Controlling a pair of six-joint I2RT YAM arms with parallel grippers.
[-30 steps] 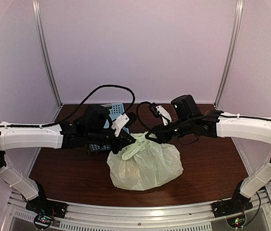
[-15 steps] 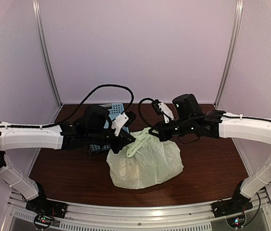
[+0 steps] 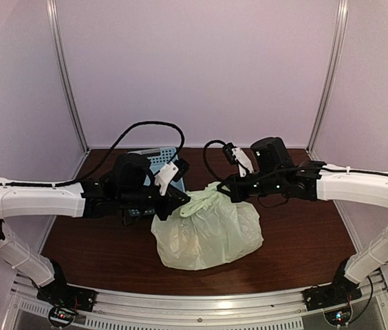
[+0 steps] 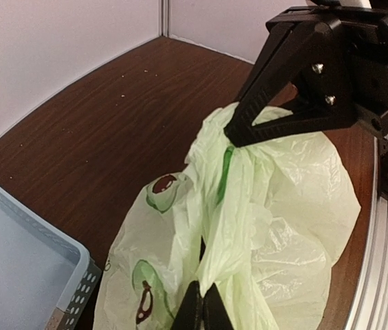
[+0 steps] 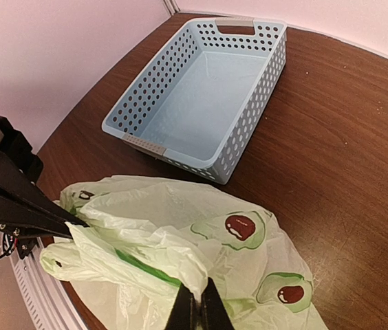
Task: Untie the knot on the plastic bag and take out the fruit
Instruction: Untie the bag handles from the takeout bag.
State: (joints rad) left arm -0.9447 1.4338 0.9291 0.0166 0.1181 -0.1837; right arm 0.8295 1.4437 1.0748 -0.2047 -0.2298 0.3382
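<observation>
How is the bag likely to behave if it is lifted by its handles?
Probably floppy: the bag is thin, crinkled film, bunched where the left gripper and right gripper pinch it. Likely sags bottom-heavy, given its rounded bulge.

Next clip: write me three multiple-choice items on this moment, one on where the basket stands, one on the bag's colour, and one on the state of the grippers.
1. In the top view, where is the blue basket relative to the plastic bag?
A. Behind it, toward the back left
B. In front of it, at the near edge
C. Resting on top of it

2. What colour is the plastic bag?
A. Dark blue
B. Pale yellow-green
C. Black

3. How do the left gripper and the right gripper stand?
A. Both open, above the bag
B. Left shut on the bag, right open over the basket
C. Both shut on the bag's bunched top

Key:
1 A: the top view shows the basket beyond the bag, to the left.
2 B: all three views show thin pale yellow-green plastic.
3 C: in each wrist view the fingers are pinched together on the plastic.
</observation>
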